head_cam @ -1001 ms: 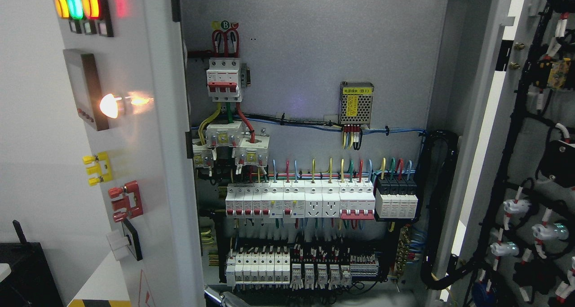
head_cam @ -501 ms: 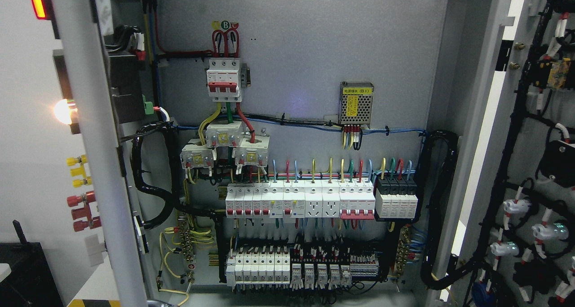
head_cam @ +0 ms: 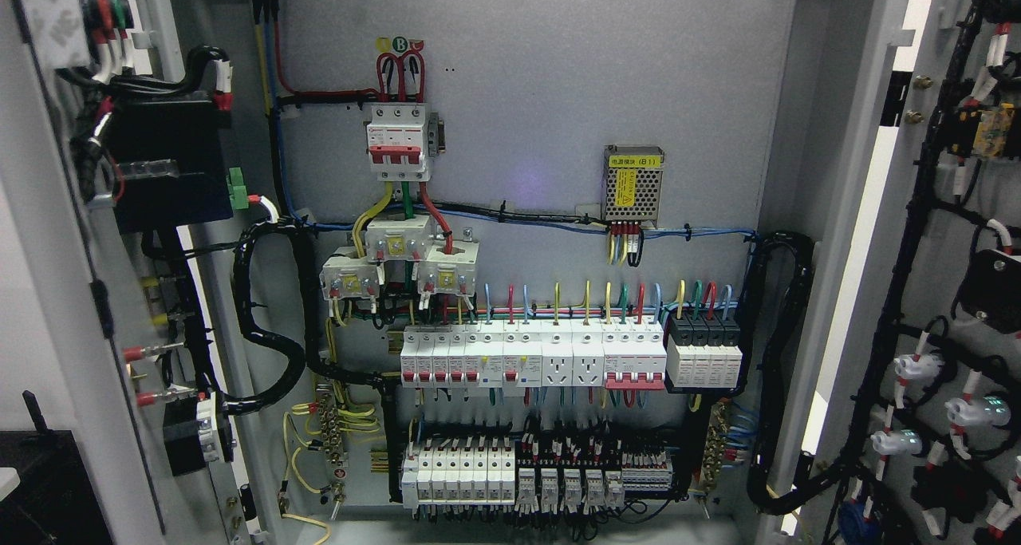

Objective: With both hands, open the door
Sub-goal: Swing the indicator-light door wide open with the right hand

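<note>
Neither hand is seen. Both doors are swung wide: the left door [head_cam: 48, 290] and right door [head_cam: 941, 290] flank the cabinet [head_cam: 542, 90], where breaker rows [head_cam: 530, 356] are mounted.

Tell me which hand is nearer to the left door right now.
Neither can be named: no hand or arm shows in the head view. The left door stands swung wide open, its inner wiring facing the camera, with nothing touching it.
</note>
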